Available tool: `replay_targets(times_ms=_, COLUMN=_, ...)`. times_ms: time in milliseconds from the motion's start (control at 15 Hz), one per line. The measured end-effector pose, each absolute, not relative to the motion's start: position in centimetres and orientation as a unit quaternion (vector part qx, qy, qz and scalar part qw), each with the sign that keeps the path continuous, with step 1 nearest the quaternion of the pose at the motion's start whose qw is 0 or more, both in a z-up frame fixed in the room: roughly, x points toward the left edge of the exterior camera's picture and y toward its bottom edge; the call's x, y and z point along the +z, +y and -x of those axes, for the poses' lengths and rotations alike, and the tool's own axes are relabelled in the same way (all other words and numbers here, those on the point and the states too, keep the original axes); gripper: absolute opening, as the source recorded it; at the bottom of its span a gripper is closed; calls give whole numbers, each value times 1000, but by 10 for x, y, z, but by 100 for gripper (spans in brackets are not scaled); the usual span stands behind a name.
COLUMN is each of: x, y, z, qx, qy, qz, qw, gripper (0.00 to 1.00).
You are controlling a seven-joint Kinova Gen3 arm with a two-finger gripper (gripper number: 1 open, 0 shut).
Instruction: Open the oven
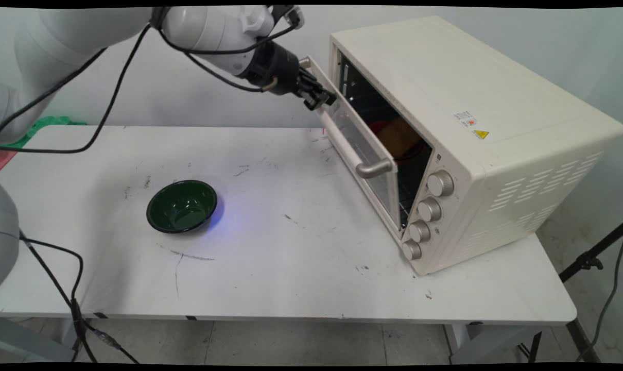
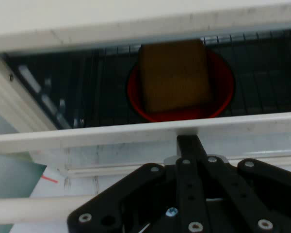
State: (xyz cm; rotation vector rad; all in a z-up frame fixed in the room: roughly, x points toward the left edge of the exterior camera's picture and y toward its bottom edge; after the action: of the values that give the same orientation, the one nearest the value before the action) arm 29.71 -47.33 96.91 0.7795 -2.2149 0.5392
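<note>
- Pressing against the top edge of the cream oven door (image 1: 360, 147), the black two-finger gripper (image 1: 322, 100) has its fingers drawn together; whether they pinch the door edge or merely touch it cannot be told.
- That glass-paned door, with its silver bar handle (image 1: 374, 168), hangs partly open, tilted out from the cream-coloured metal toaster oven (image 1: 471, 139) at the table's right end.
- The hand view looks over the door's edge (image 2: 136, 133) into the oven: a round red plate (image 2: 223, 97) sits on the wire rack (image 2: 97, 87), carrying a brown square slice of toast (image 2: 174, 75).
- From the main view that plate shows only as a dim red-orange glow through the opening.
- Only the main view shows four silver knobs (image 1: 429, 210) down the oven's front, and a dark green round bowl (image 1: 182, 205) standing well apart to the left on the white table (image 1: 291, 268).
</note>
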Motion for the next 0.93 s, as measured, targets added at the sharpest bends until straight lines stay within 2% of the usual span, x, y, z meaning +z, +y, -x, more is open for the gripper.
replay_targets(times_ms=933, x=930, y=-447, z=-346, qx=191, qy=-860, qz=-312, qw=355, gripper=0)
